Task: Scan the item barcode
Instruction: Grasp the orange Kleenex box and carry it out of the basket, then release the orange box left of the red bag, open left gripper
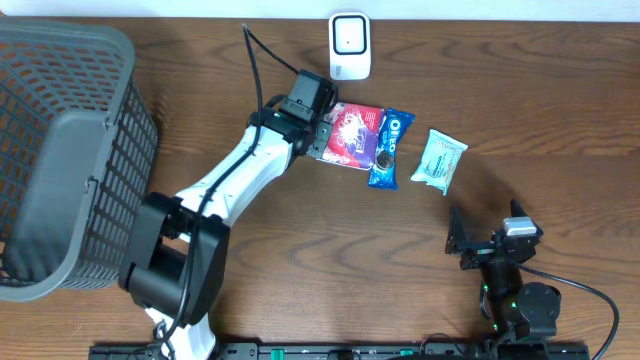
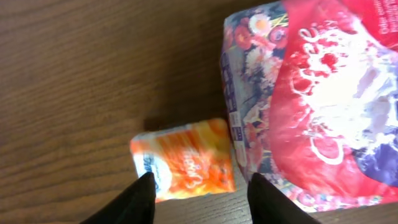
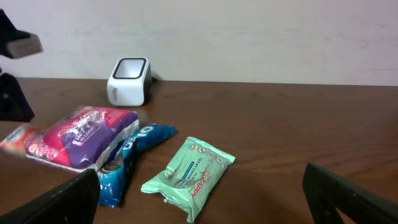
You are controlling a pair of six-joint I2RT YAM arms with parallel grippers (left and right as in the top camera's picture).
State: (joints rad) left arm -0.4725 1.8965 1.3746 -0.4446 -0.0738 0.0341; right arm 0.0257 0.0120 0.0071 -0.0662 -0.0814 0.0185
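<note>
Dark wooden bench (image 1: 300,220) filled the whole overhead view, and a pale wall stood behind it in the right wrist view. A white scanner (image 1: 350,45) stood upright at the far edge of the bench. Far to the left of the scanner was a grey basket (image 1: 130,150).

Just in front of the scanner, on the robot's side of it, lay a red packet (image 1: 350,135). A blue Oreo pack (image 1: 390,150) lay in front of the scanner and slightly to the right, touching the red packet. A green packet (image 1: 438,160) lay further right of the scanner, apart from the Oreo pack.

The left arm (image 1: 250,165) reached to a place in front of the scanner and a little to the left, at the edge of the red packet. In the left wrist view a small orange packet (image 2: 186,158) lay flat on the bench, just beside the red packet. The left jaws were released: the two dark fingers (image 2: 140,199) stood apart on either side of the orange packet's near end, and the right finger had a small gap to it. In the overhead view this packet was hidden under the arm.

The right arm (image 1: 505,260) was well in front of the scanner and to the right, well apart from all packets. The right jaws were spread wide and grasped nothing.
</note>
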